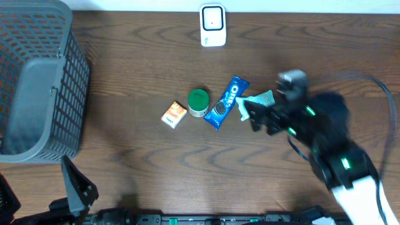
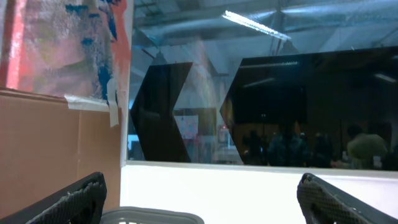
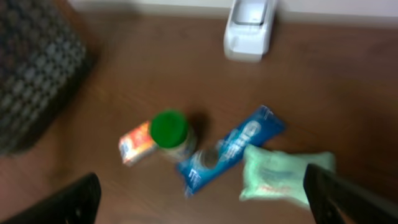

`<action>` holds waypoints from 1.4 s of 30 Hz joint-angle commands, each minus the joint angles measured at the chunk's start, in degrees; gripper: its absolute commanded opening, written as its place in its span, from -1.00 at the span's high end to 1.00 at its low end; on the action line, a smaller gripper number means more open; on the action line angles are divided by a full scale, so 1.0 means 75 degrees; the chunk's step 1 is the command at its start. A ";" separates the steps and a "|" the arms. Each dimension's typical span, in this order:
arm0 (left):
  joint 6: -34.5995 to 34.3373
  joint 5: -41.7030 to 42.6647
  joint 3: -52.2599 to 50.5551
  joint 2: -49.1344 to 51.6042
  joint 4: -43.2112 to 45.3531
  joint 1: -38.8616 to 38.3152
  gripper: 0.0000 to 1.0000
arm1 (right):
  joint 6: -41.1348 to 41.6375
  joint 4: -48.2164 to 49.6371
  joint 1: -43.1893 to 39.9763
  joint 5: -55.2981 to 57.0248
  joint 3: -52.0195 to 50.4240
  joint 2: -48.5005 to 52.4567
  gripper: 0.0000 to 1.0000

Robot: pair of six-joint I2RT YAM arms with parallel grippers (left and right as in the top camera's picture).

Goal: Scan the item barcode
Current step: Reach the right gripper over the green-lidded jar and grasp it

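1. Overhead: Pouch (image 1: 262,99), Oreo pack (image 1: 227,102), jar (image 1: 198,102) and box (image 1: 174,115) lie in a loose row mid-table (image 1: 137,62), none of them lifted. The white scanner (image 1: 212,25) stands well apart at the far edge. The right gripper (image 1: 252,117) hovers just beside the pouch with its jaws spread wide and nothing between them. By the look of it, the job has hardly begun. An item must be grasped, carried to the scanner and turned barcode-first, and no barcode can be made out from here. A grey slatted basket (image 1: 75,62) sits on the table's left end. The surface is dark wood-grain, bare apart from these things.

2. Left wrist: The left gripper (image 2: 200,183) points out into the room rather than at the table, fingers parted to the frame's edges and empty. Beyond it are a cardboard panel (image 2: 56,149), a white ledge and dark glass (image 2: 311,106) that shows strip lights (image 2: 255,25). Dim shapes low in the glass are too murky to name. No item shows in this view.

3. Right wrist: The view is blurred. The right gripper (image 3: 200,174) looks down on the row between wide-open fingers (image 3: 74,199). The pouch (image 3: 280,174) lies nearest and touches the Oreo pack (image 3: 230,149). The green-lidded jar (image 3: 168,130) and the box (image 3: 134,144) lie to their left. The scanner (image 3: 250,28) waits at the top of the frame, the basket (image 3: 37,74) at the left, with brown table (image 3: 348,93) all round. Nothing is gripped.
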 commanded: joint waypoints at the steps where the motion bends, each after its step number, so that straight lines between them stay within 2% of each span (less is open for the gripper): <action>1: -0.0122 -0.0079 -0.0015 -0.0064 -0.0085 -0.0020 -0.96 | 0.0029 -0.0766 0.0772 0.0612 0.1620 0.1469 -0.98; 6: -0.0119 -0.0079 -0.0015 -0.0187 -0.0315 -0.0035 -0.96 | 0.0006 -0.1195 0.1384 -0.0128 0.2530 0.3008 -0.99; 10: -0.0128 -0.0015 -0.0067 -0.0268 -0.0478 -0.0041 -0.95 | 0.0236 -0.0312 0.1632 -0.0446 0.2547 0.3882 -0.99; 13: -0.0157 0.0265 -0.0154 -0.0268 -0.0664 -0.0178 -0.95 | 0.0498 -0.0373 0.1740 -0.0385 0.2841 0.4357 -0.99; 20: -0.0154 0.0493 -0.0431 -0.0268 -0.2005 -0.0734 -0.96 | 0.1355 -0.2194 0.1751 0.0204 0.4762 0.5289 -0.99; 25: -0.0236 -0.0029 -0.0635 -0.0268 -0.2398 -0.0886 -0.96 | 0.1769 -0.3698 0.1751 0.0883 0.6021 0.5674 -0.99; 30: -0.0656 -0.0251 -0.0749 -0.0256 -0.2235 -0.0886 -0.96 | 0.1215 -0.3783 0.1836 0.0560 0.6053 0.5662 -0.99; 33: -0.0982 -0.0254 -0.0819 -0.0184 -0.2489 -0.0886 -0.96 | 0.1376 -0.3351 0.1859 0.0667 0.5852 0.5741 -0.99; 37: -0.1119 -0.0256 -0.1195 0.0079 -0.2591 -0.0883 -0.96 | 0.1874 -0.3576 0.1859 0.1032 0.5852 0.6164 -0.99; 42: -0.1813 -0.0286 -0.1918 0.0391 -0.2119 -0.0883 -0.96 | 0.2171 -0.3815 0.1781 0.1043 0.5866 0.6913 -0.98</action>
